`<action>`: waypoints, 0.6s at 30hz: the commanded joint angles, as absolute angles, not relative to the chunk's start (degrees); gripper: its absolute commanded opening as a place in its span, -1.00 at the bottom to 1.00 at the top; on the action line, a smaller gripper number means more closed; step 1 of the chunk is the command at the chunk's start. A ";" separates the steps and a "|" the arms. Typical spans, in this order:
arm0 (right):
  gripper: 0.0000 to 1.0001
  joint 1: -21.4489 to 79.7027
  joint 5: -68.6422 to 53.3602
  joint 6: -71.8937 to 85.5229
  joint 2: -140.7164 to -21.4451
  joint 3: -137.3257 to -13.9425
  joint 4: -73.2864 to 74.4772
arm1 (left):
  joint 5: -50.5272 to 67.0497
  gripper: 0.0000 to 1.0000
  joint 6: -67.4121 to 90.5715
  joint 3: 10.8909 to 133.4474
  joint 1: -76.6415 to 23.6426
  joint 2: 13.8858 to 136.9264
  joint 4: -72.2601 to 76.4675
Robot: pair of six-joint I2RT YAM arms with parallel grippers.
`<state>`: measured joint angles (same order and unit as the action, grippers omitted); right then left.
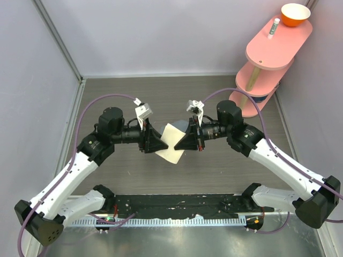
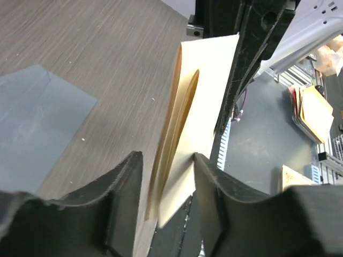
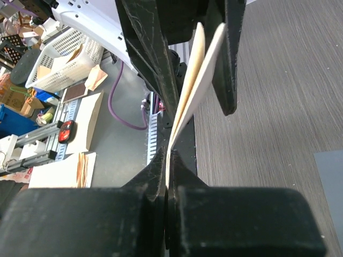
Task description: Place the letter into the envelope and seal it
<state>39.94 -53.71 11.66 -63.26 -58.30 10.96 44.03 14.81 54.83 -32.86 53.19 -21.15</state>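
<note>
A dark wood-grain table (image 1: 214, 171) fills the scene. The left arm (image 1: 69, 176) and right arm (image 1: 278, 160) reach in from the near corners and meet at its middle. At the far right stands a pink three-tier shelf (image 1: 289, 37). Its top tier carries an orange bowl (image 1: 295, 21) with a white inside, and a small white tube (image 1: 275, 25) stands just left of the bowl. What sits on the lower tiers cannot be made out. The slate-blue envelope (image 2: 37, 128) lies flat on the table at the middle, on the far side of where the grippers meet, mostly hidden from above, and the letter is not in it. The cream letter (image 1: 170, 154) is a folded sheet, held on edge above the table and apart from the envelope. The right gripper (image 1: 179, 143) has its fingers pressed together, pinching one edge of the letter. The left gripper (image 1: 159, 144) stands spread, with the letter's opposite edge between its fingers; a gap shows on one side and the sheet lies close against the other finger. In the right wrist view, a white lattice basket (image 3: 59, 59) beyond the near edge of the table holds some tan pieces.
</note>
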 commanded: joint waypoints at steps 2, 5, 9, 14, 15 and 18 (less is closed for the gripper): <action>-0.98 39.82 -54.93 13.89 -63.11 -57.66 6.07 | 48.16 -0.24 19.68 54.33 -32.78 53.53 -10.65; -0.98 39.90 -54.76 14.68 -62.67 -56.43 4.66 | 50.09 -0.37 26.26 51.25 -32.78 52.30 -1.87; -0.98 39.90 -54.67 15.56 -62.58 -55.81 3.17 | 50.53 -0.62 28.39 50.28 -32.78 52.38 -0.26; -0.98 39.82 -53.09 15.73 -62.31 -55.46 2.55 | 51.15 -1.00 29.53 50.01 -32.70 52.65 1.23; -0.98 39.81 -52.74 15.82 -62.31 -55.37 2.55 | 51.07 -1.00 29.44 50.10 -32.61 52.65 0.80; -0.98 39.64 -51.77 16.00 -62.05 -54.76 2.63 | 49.92 -1.00 27.96 50.45 -32.17 52.65 -2.35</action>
<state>39.64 -53.06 15.29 -63.37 -55.37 5.65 49.95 28.14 50.00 -32.75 53.01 -3.64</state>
